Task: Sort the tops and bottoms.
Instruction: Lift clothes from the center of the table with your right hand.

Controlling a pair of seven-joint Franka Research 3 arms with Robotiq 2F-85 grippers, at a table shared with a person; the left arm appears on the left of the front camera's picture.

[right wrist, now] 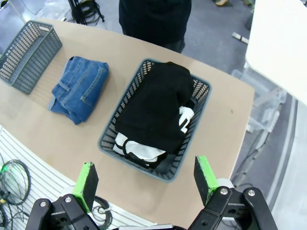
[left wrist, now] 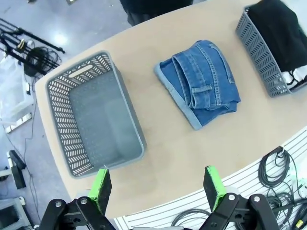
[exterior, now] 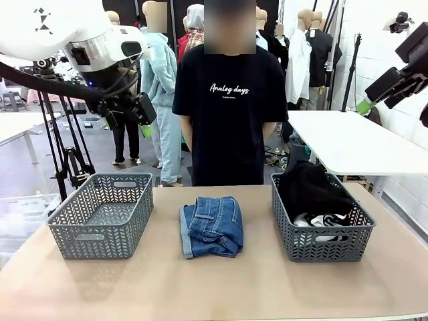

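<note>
Sorting stands partly done, as I judge it from my remote seat. Black tops [right wrist: 156, 108] and a white top with thin black edging [right wrist: 136, 148] are piled in the grey basket [exterior: 321, 244] toward the right edge of the table [exterior: 214, 287]; how many black garments make up that heap I cannot tell, though one white piece shows beneath them. One pair of folded blue jeans [exterior: 212, 226] lies on the bare table at its middle, between the two baskets and touching neither. The second grey basket [exterior: 100, 217], toward the left edge, holds nothing. By my reading, the jeans are what remains, with that basket their likely home. I have the left hand [left wrist: 157, 188] high above the table's near-left part, fingers spread and holding nothing; the right hand [right wrist: 144, 179] hangs high to the right of the filled basket, likewise spread and holding nothing. A person in a black T-shirt [exterior: 229, 100] stands at the far edge.
</note>
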